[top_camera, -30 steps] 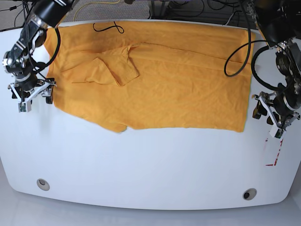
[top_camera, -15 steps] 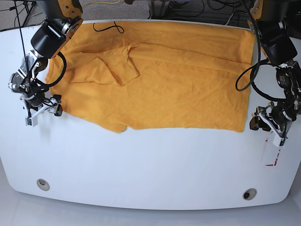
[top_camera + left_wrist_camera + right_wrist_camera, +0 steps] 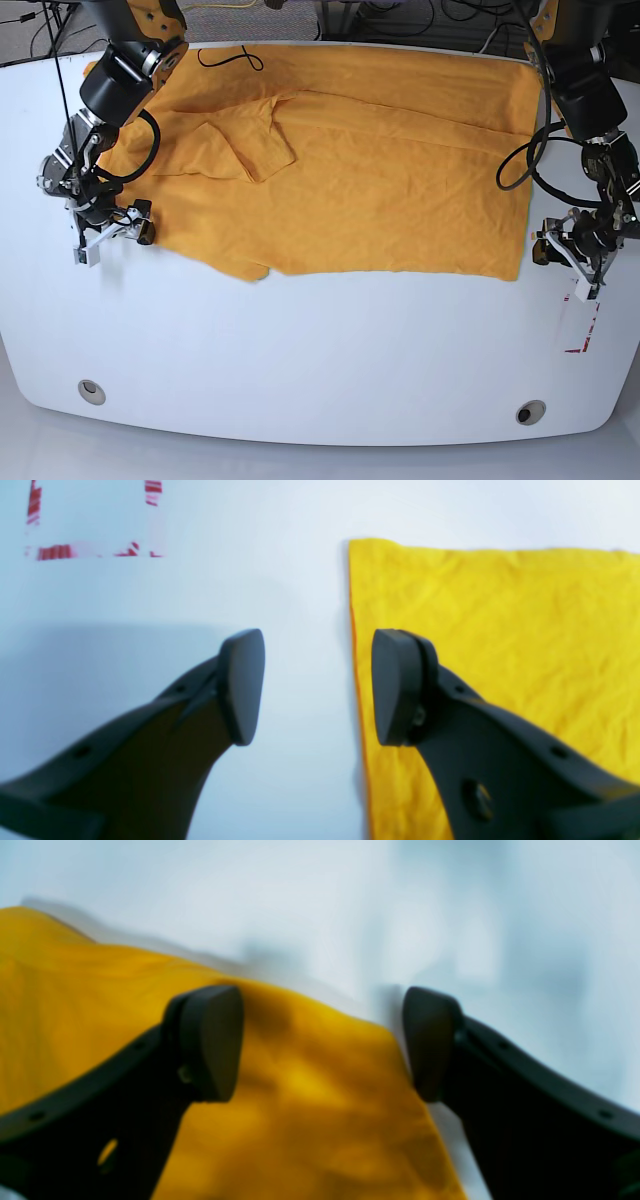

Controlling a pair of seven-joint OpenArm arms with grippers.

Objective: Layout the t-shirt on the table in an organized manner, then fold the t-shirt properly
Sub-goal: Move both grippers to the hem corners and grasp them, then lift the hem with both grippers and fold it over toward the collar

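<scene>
The orange-yellow t-shirt lies spread over the far half of the white table, with one sleeve folded onto the body. My left gripper is open at the shirt's near right corner. In the left wrist view that gripper straddles the straight edge of the t-shirt, one finger over cloth, the other over bare table. My right gripper is open at the shirt's left edge. In the blurred right wrist view a corner of the t-shirt lies below and between the fingers of the open gripper.
A red-white tape rectangle lies just near of my left gripper, also seen as tape. Two round grommets sit by the near edge. A black cable loops over the shirt's far left.
Both grippers have closed in on the shirt. The right gripper moved nearer and rightward to the shirt's left edge. The left gripper shifted slightly left toward the near right corner. The shirt has not moved.
</scene>
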